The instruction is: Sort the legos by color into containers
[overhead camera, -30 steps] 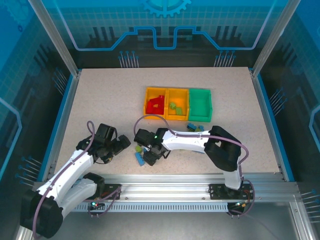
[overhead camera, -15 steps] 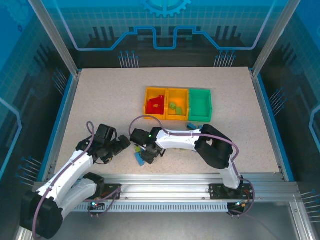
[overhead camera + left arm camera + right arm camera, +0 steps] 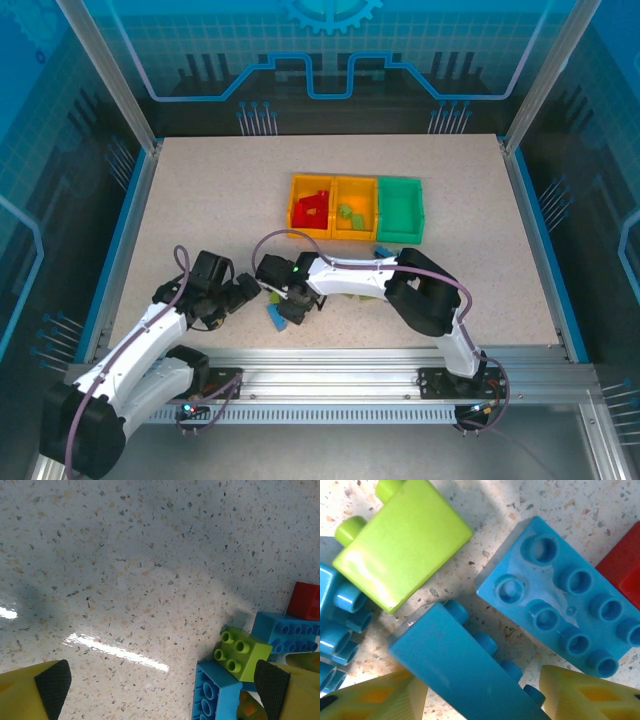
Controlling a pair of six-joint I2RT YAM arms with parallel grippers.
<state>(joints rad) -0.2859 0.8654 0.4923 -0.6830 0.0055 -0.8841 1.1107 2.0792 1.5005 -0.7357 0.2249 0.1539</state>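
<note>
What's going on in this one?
Two arms are sorting a loose pile of legos by colour. The right gripper is down on it, straddling a blue brick that lies on its side; whether it is gripped yet is unclear. The left gripper hangs open beside the pile. Red bricks sit in the left orange bin, green ones in the middle bin.
</note>
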